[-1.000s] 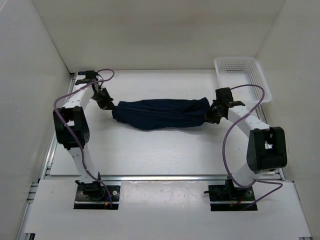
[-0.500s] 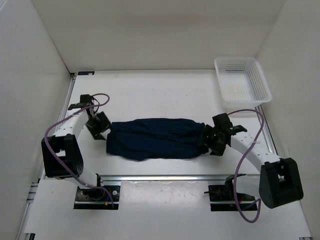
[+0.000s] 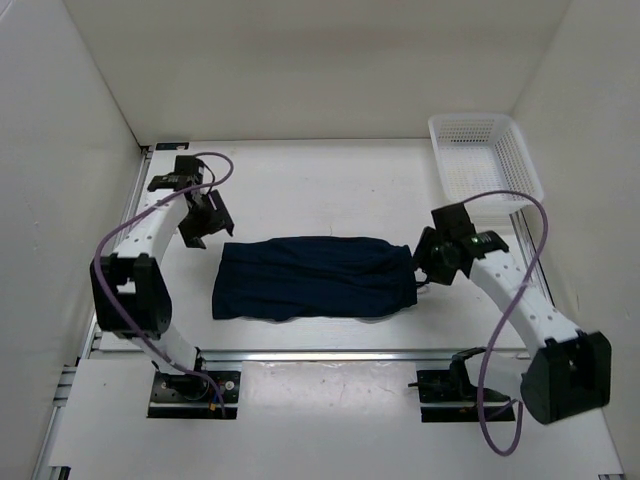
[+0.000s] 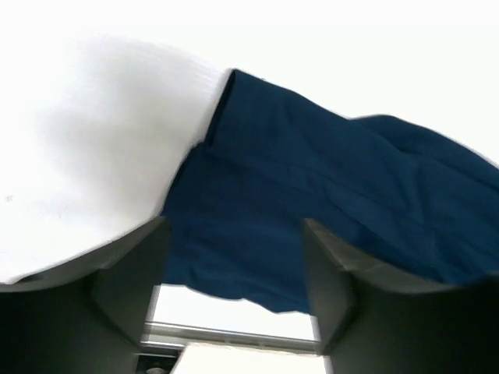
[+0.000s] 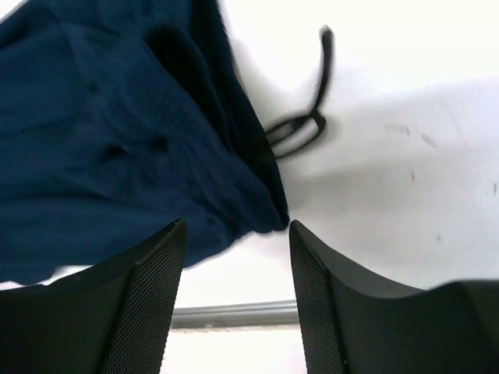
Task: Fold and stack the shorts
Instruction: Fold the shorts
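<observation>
Top external: navy shorts (image 3: 315, 278) laid out as a long flat band across the near middle of the white counter (image 3: 320, 180), long side running left to right, near edge close to the metal rail (image 3: 330, 353). Left tool (image 3: 203, 232) hovering just off the band's far-left corner, apart from the cloth, fingers spread, gripping nothing. Right tool (image 3: 425, 266) at the band's right end, just beside or over the edge; contact hard to tell from above. White mesh basket (image 3: 485, 160) in the far-right corner, well apart from the shorts. Left wrist: left tool (image 4: 234, 226) wide apart and empty, shorts (image 4: 327, 202) lying flat on the counter beyond and below it, one cloth corner pointing away at upper left. Right wrist: right tool (image 5: 236, 226) likewise spread, clamped on nothing; shorts (image 5: 117, 132) filling the left of the view, their corner showing in the gap between the fingers (image 5: 148, 312), thin dark drawstring (image 5: 300, 125) looping out onto bare counter just to the right of the cloth.
</observation>
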Tool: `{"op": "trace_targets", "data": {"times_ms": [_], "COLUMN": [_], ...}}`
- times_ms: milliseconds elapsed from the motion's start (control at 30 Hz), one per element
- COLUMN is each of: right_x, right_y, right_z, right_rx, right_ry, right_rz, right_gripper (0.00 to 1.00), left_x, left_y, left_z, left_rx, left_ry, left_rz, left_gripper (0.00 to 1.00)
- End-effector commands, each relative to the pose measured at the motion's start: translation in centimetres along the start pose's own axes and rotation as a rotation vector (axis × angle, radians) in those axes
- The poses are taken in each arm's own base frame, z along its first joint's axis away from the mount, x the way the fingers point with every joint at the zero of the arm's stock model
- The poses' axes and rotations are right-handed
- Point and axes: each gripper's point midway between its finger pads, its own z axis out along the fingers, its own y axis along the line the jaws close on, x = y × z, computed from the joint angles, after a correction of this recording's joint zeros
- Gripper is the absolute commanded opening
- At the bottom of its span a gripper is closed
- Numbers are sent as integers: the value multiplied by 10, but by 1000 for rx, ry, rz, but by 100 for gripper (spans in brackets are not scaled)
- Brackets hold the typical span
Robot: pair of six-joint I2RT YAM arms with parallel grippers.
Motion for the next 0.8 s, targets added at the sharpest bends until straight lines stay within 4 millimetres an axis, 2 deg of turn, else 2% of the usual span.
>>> {"op": "trace_targets", "data": {"times_ms": [0,33,200,267,333,367,400,433,467,500,533,567,633,667,767], "right_x": [-23,-25,-47,-48,-48,-51,-50,-54,-57,-56,-60,-66,-71,-76,-82], "right_y": [18,22,41,47,48,52,49,53,56,52,55,55,55,59,61], "right_z": [3,9,17,23,37,42,54,56,59,63,63,62,55,50,45], "right_rx": [-10,-6,-21,-26,-5,1,26,24,22,40,37,49,45,31,26], "right_ry": [-6,7,-14,9,36,29,45,42,40,41,36,13,-15,-33,-55], "right_rz": [-89,-108,-108,-88,-79,-87,-79,-79,-79,-80,-79,-79,-78,-76,-84], "right_gripper": [61,66,70,77,79,79,76,73,64,55,45,23,6,1,0], "left_x": [3,1,2,0,-1,-1,-1,-4,-6,-6,-11,-6,-12,-18,-26], "left_y": [2,1,-4,-5,-5,-6,-6,-7,-8,-8,-11,-8,-7,-7,-3], "left_z": [26,36,62,73,79,84,84,86,88,88,86,84,78,74,65], "left_rx": [-56,-63,-82,-88,-93,-98,-98,-98,-96,-96,-90,-100,-114,-115,-140], "left_ry": [57,70,133,146,155,165,165,165,162,162,150,169,144,123,81], "left_rz": [20,20,38,38,39,39,39,39,39,39,39,39,41,50,52], "left_gripper": [86,88,91,91,91,89,78,67,52,22,12,10,10,10,10]}}
